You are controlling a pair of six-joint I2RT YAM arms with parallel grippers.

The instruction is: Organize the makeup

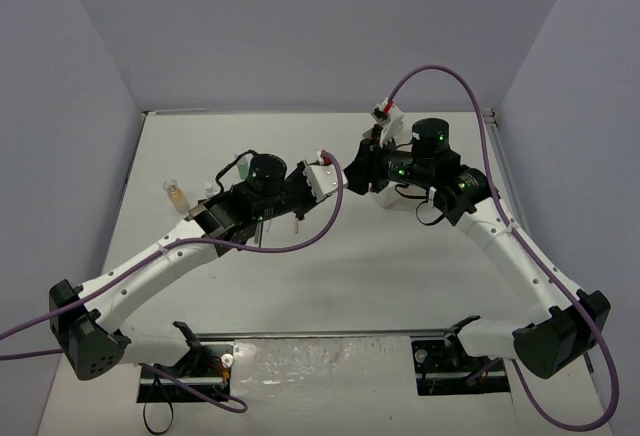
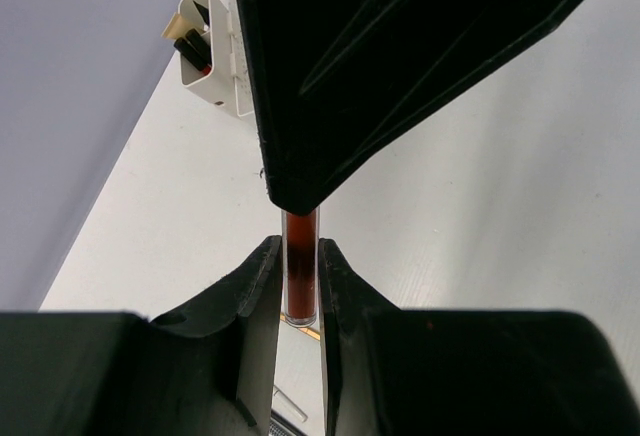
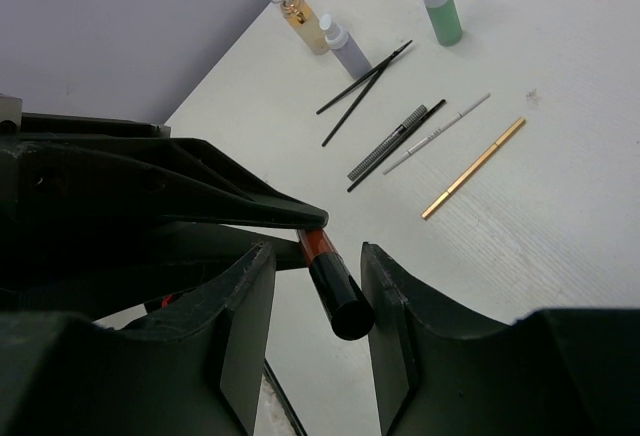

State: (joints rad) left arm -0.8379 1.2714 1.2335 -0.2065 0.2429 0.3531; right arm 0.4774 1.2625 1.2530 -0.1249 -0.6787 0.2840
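My left gripper [image 2: 299, 246] is shut on a slim tube of dark red liquid [image 2: 300, 266] with a black cap [image 3: 340, 301], held above the table. My right gripper [image 3: 318, 252] stands open around the capped end, with a gap on its left side and the cap close to its right finger. From above, the two grippers [image 1: 342, 178] [image 1: 362, 161] meet at mid-table. More makeup lies on the table: an amber bottle [image 3: 295, 18], a grey bottle [image 3: 343, 46], a green bottle [image 3: 440, 6], black brushes [image 3: 365, 81], a black pencil [image 3: 395, 146], a white pencil [image 3: 440, 131] and a gold pencil [image 3: 473, 168].
A white plastic box [image 2: 215, 56] with several sticks standing in it sits at the back, behind the right arm [image 1: 388, 116]. The amber bottle [image 1: 176, 193] stands at the table's left side. Grey walls close in the table on three sides.
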